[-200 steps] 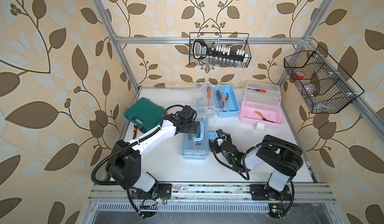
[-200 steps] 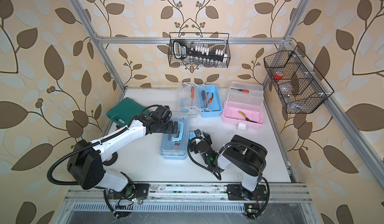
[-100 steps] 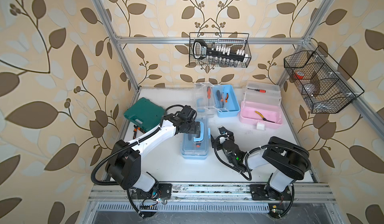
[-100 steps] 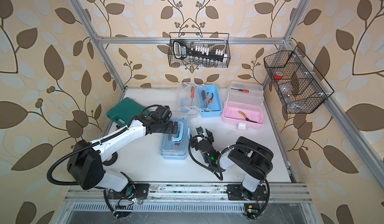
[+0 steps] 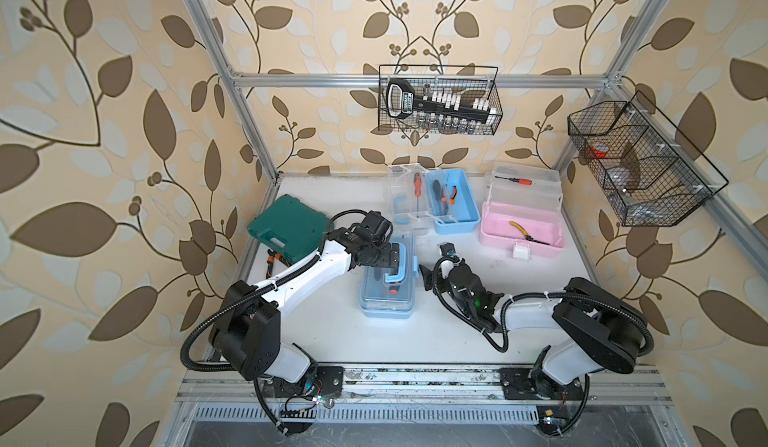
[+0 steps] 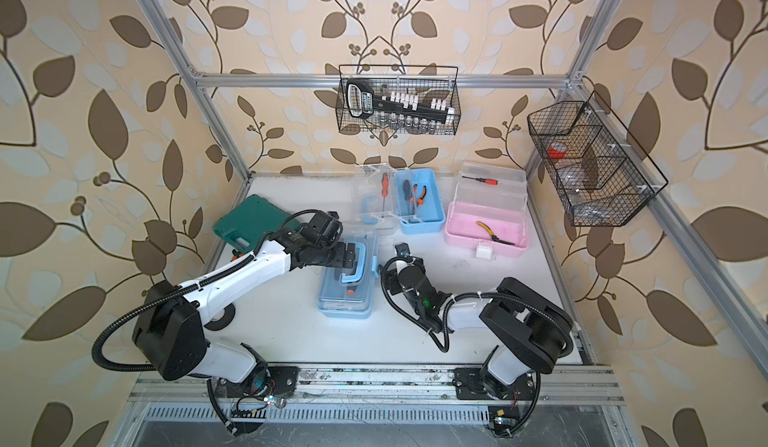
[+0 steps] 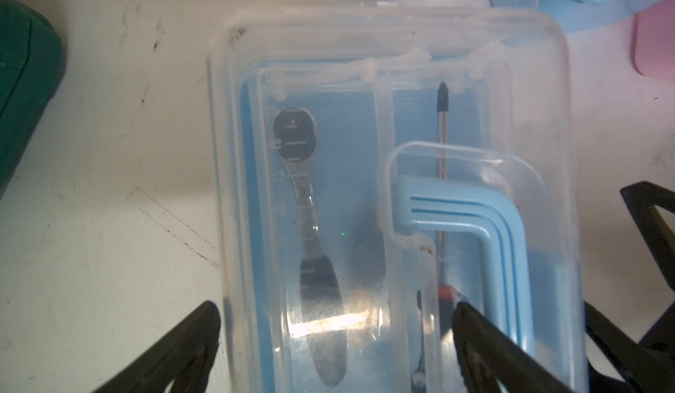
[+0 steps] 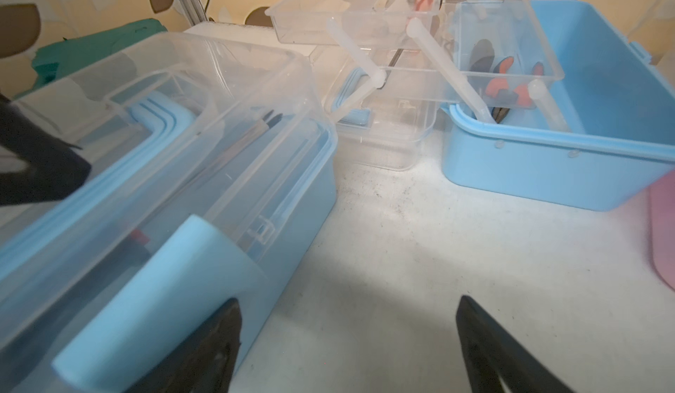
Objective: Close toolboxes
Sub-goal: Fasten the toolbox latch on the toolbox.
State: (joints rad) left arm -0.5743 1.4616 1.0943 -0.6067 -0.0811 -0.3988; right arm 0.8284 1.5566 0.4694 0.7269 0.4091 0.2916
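- The near blue toolbox is sitting mid-table with its clear lid down and its blue handle lying flat on top.
- I am hanging my left gripper over the far half of that box. My fingers are spread wide and gripping nothing, one outside the box's wall and the other over the lid beside the handle.
- I am holding my right gripper low, just beside that box's right wall. My fingers are parted and empty. One is sitting close against the box's blue latch, and I cannot tell whether it is touching.
- Just beyond that box, the second blue toolbox is standing open, its clear lid swung out sideways.
- Beyond and right of that box, the pink toolbox is lying open too, lid thrown back.
- Beyond and left of that box, a green case is lying flat.
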